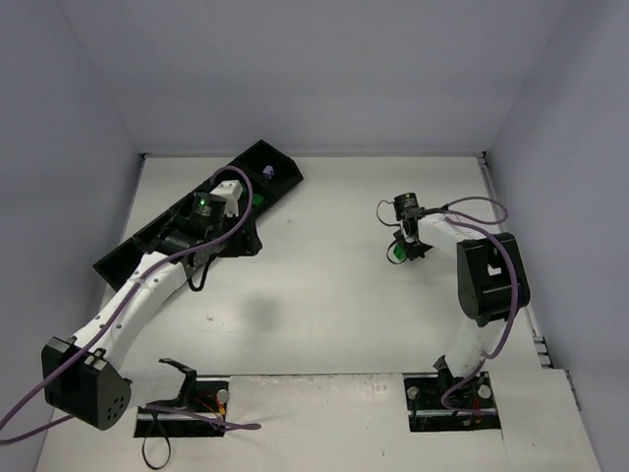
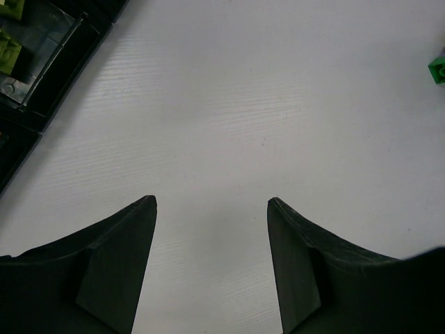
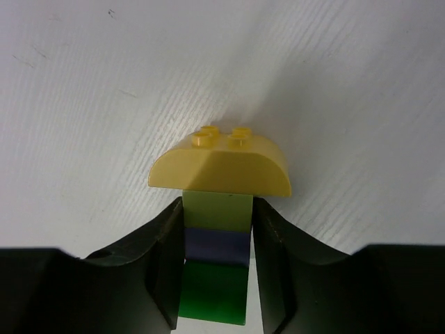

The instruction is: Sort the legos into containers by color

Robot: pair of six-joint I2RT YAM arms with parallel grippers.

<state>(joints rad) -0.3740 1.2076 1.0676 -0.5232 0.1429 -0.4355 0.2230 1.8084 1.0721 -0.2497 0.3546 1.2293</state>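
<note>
My right gripper [image 3: 217, 209] is shut on a stack of legos: a yellow curved brick [image 3: 219, 167] at the far end, then lime [image 3: 217, 212], purple [image 3: 217, 245] and green [image 3: 214, 292]. In the top view this gripper [image 1: 403, 246] is at the right middle of the table, with the green end [image 1: 398, 253] showing. My left gripper [image 2: 212, 200] is open and empty over bare table, just right of the black tray [image 1: 128, 251]. The tray holds a purple brick [image 1: 268, 170], a green one [image 1: 257, 200] and lime bricks [image 2: 10, 49]. My left gripper [image 1: 239, 239] hides part of it.
The tray lies diagonally at the back left, close to the left wall. Grey walls enclose the table on three sides. A green brick [image 2: 438, 69] shows at the right edge of the left wrist view. Arm bases and cables sit at the near edge.
</note>
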